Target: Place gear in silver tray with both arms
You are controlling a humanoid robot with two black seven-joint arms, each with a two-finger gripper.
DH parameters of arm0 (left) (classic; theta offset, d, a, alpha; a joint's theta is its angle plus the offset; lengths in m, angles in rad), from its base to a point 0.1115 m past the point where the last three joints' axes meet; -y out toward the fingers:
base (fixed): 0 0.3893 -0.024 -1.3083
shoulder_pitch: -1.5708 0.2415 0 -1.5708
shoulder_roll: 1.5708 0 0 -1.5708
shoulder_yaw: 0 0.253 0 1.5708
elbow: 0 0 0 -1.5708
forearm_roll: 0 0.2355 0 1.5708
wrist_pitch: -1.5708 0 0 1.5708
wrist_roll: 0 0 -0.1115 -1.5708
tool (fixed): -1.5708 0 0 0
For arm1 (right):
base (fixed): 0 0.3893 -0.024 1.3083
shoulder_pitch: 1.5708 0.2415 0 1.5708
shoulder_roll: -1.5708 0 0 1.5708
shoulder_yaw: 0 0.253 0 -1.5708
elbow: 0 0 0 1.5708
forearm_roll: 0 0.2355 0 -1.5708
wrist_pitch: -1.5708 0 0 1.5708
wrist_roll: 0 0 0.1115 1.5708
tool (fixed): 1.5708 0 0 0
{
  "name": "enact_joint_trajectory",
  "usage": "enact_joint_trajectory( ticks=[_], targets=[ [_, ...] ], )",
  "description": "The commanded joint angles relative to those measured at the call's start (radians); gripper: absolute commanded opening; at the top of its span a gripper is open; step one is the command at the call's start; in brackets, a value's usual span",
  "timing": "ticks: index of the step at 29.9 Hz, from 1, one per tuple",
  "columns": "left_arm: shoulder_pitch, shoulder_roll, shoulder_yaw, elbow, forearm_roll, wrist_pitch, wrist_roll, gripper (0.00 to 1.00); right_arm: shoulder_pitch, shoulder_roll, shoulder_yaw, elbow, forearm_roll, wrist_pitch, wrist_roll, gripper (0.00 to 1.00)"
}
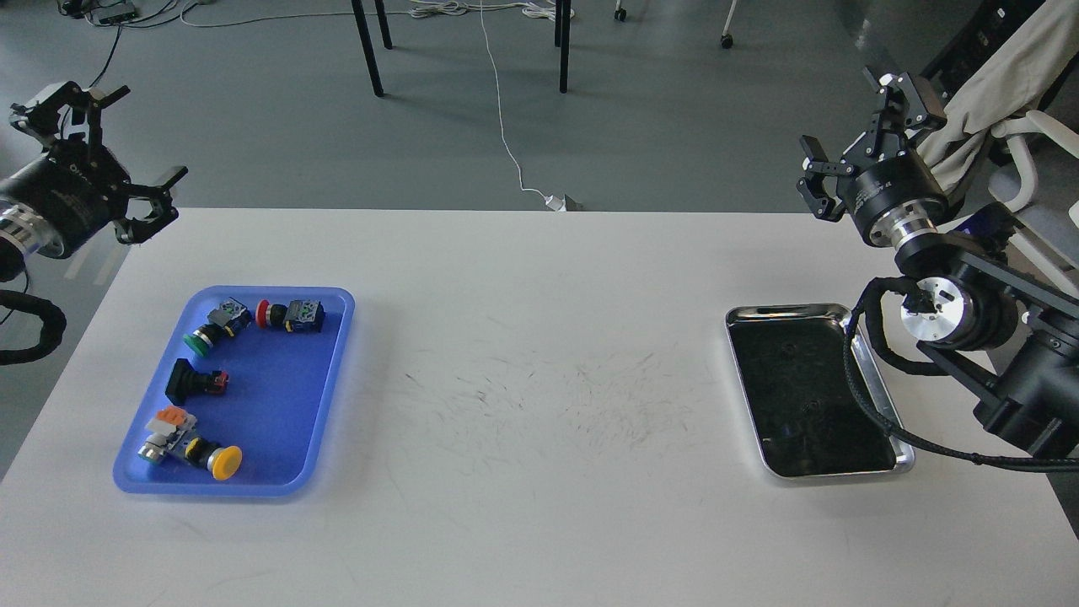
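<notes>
Four push-button parts [211, 384] sit in one blue tray [324, 396]; one silver tray [877, 384] empty; both claws, left [114, 139] and right [860, 126], spread apart.

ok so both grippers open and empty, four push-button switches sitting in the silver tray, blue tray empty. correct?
Trays are swapped. The head view shows the four push-button switches, green, red, black and yellow, in the blue tray; the silver tray is empty. The rest holds: left gripper and right gripper are both open and empty.
</notes>
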Motion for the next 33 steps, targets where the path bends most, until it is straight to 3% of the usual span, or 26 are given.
enact_joint_trajectory(
  ticks=[1, 17, 22, 33],
  targets=[
    [-0.002, -0.002, -0.007, -0.011, 0.000, 0.000, -0.002, 0.99, -0.029, 0.054, 0.055, -0.008, -0.005, 0.001, 0.000, 0.99],
    [-0.006, -0.005, -0.017, -0.006, -0.001, 0.025, 0.007, 0.99, -0.074, 0.097, 0.114, -0.010, -0.062, -0.010, 0.000, 0.99],
    [-0.006, 0.001, -0.026, -0.017, -0.041, 0.030, 0.009, 0.99, -0.062, 0.083, 0.084, -0.008, -0.099, -0.059, 0.000, 0.99],
    [0.006, 0.012, -0.020, -0.009, -0.051, 0.050, 0.006, 0.99, -0.065, -0.018, 0.088, 0.032, -0.116, -0.064, 0.000, 0.99]
  ],
)
